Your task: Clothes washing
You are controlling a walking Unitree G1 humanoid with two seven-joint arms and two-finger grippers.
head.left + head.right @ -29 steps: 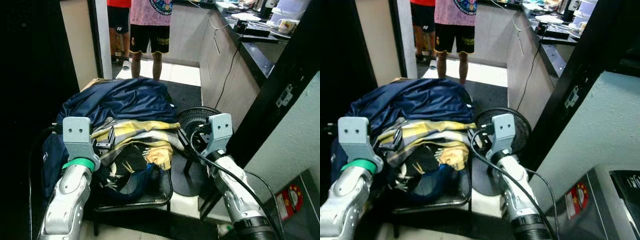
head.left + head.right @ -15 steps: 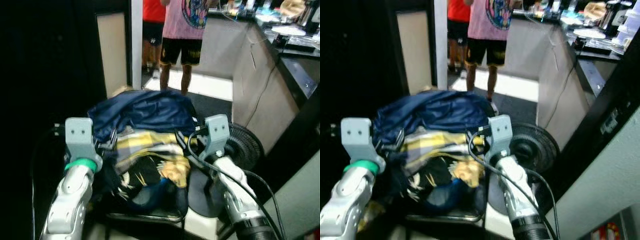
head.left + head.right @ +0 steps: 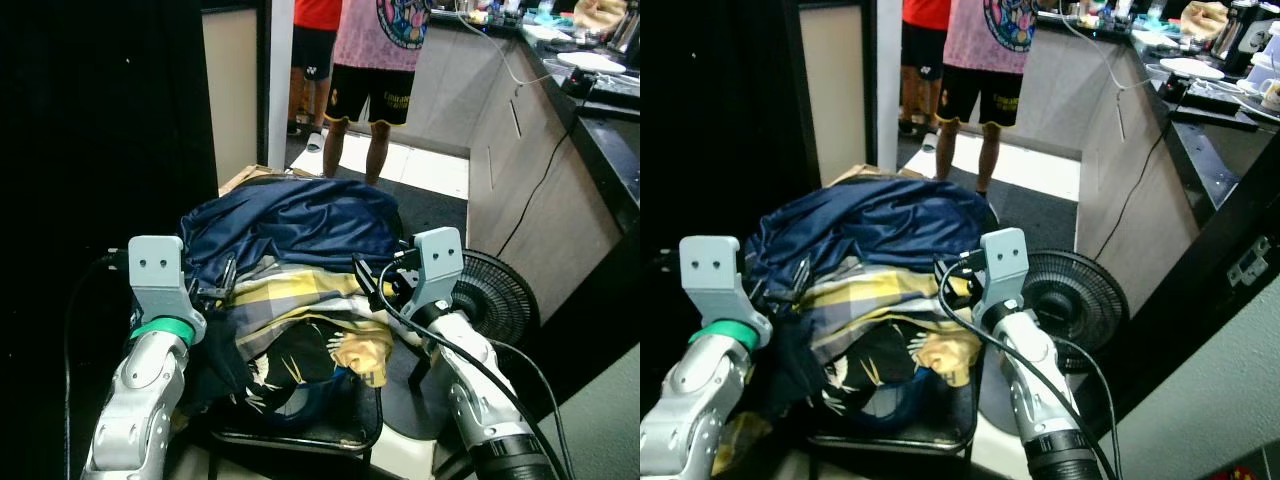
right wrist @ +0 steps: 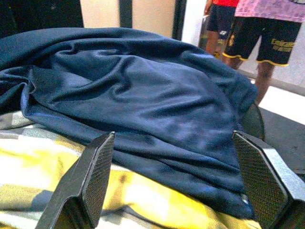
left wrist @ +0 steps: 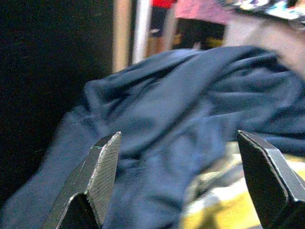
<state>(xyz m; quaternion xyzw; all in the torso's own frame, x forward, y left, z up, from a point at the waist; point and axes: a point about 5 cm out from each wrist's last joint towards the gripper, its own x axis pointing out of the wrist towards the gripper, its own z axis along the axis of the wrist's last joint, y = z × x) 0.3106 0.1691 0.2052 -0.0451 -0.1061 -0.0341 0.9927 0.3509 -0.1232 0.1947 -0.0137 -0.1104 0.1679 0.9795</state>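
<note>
Although spread wide with nothing between the fingers, left gripper (image 5: 178,186) and right gripper (image 4: 174,179) poised on either side of the laundry heap, neither yet touching cloth.

- Left gripper: at the heap's left flank, aimed at the navy blue garment (image 3: 290,218). Released.
- Right gripper (image 3: 375,285): at the heap's right flank, over the edge of the yellow plaid cloth (image 3: 295,295). Released.
- Laundry: navy blue garment on top and to the rear; yellow plaid cloth under it; black printed garment (image 3: 290,355) lowest, hanging toward the front. All piled on a black chair (image 3: 345,435).
- Beside the chair, on the robot's right: black floor fan (image 3: 495,300), standing on the floor.
- Further out: kitchen counter (image 3: 600,120); two people (image 3: 375,45) standing in the doorway beyond, legs and shorts visible.
- Change over the last second: view swung and steadied, heap now centred between both arms; blur from half a second ago gone; heap itself undisturbed. Likely meaning: approach finished, gathering of clothes not yet begun.
</note>
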